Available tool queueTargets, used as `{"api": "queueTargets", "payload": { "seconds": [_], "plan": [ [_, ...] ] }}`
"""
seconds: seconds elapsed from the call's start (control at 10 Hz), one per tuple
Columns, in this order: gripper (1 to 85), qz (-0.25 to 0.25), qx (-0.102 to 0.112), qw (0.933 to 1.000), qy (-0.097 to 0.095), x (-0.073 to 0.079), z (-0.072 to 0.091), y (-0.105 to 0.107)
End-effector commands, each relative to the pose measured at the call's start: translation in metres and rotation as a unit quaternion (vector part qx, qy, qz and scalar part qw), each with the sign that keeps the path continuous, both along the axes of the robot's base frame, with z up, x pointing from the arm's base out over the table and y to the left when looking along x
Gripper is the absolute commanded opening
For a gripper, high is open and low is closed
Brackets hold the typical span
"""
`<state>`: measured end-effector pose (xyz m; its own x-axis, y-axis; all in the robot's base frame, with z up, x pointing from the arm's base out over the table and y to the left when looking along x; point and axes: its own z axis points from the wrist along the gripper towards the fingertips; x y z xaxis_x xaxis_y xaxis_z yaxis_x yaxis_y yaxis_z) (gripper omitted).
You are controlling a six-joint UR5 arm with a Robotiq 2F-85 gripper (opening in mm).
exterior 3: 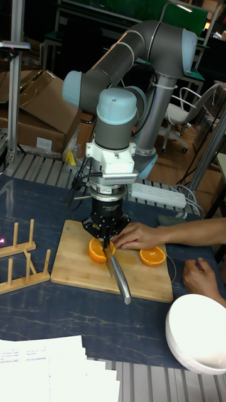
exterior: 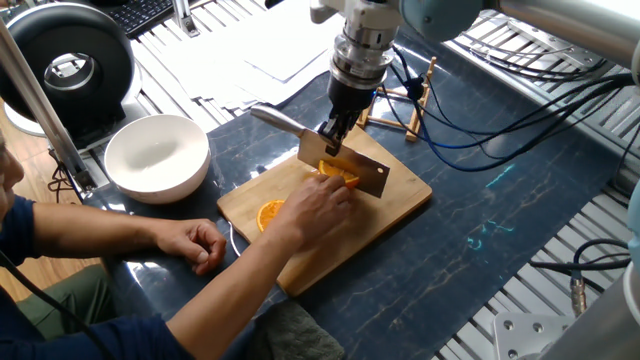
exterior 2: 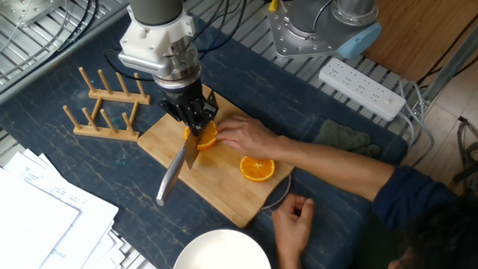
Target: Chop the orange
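Note:
My gripper (exterior: 329, 136) (exterior 2: 196, 123) (exterior 3: 107, 238) is shut on a cleaver-style knife (exterior: 345, 167) (exterior 2: 187, 153) (exterior 3: 115, 267). Its blade is sunk into an orange half (exterior: 341, 178) (exterior 2: 205, 137) (exterior 3: 96, 251) on the wooden cutting board (exterior: 400, 195) (exterior 2: 216, 190) (exterior 3: 75, 264). A person's hand (exterior: 318, 208) (exterior 2: 243, 136) (exterior 3: 135, 236) steadies that half from the side. A second orange half (exterior: 270, 214) (exterior 2: 258, 169) (exterior 3: 152, 256) lies cut face up farther along the board, apart from the knife.
A white bowl (exterior: 157, 157) (exterior 2: 224, 252) (exterior 3: 196, 333) stands beside the board. A wooden peg rack (exterior: 405, 100) (exterior 2: 104, 112) (exterior 3: 22, 260) sits at the board's other end. The person's other hand (exterior: 200, 243) (exterior 2: 293, 220) (exterior 3: 198, 276) rests on the table. Papers (exterior 2: 41, 224) and a power strip (exterior 2: 362, 88) lie farther off.

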<state>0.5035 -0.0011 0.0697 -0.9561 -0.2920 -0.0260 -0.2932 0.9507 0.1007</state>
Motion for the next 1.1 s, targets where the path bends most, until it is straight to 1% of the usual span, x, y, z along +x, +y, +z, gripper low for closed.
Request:
{"api": "queueTargets", "payload": {
  "seconds": [0.0, 0.2, 0.3, 0.4, 0.5, 0.6, 0.8, 0.9, 1.0],
  "plan": [
    [1.3, -0.01, 0.002, 0.9999, -0.008, 0.0, -0.004, 0.009],
    [1.3, -0.007, 0.007, 0.9999, 0.001, 0.006, 0.006, 0.008],
    [1.3, -0.008, 0.01, 0.9999, 0.005, 0.012, 0.01, 0.01],
    [1.3, -0.015, 0.009, 0.9998, 0.005, 0.017, 0.008, 0.015],
    [1.3, -0.019, 0.007, 0.9998, -0.002, 0.017, 0.004, 0.018],
    [1.3, -0.016, 0.008, 0.9998, -0.005, 0.014, 0.002, 0.015],
    [1.3, -0.004, 0.014, 0.9998, -0.011, 0.001, -0.004, 0.005],
    [1.3, 0.001, 0.013, 0.9999, -0.006, -0.001, 0.001, -0.001],
    [1.3, 0.004, 0.018, 0.9998, -0.003, -0.002, 0.006, -0.002]
  ]
}}
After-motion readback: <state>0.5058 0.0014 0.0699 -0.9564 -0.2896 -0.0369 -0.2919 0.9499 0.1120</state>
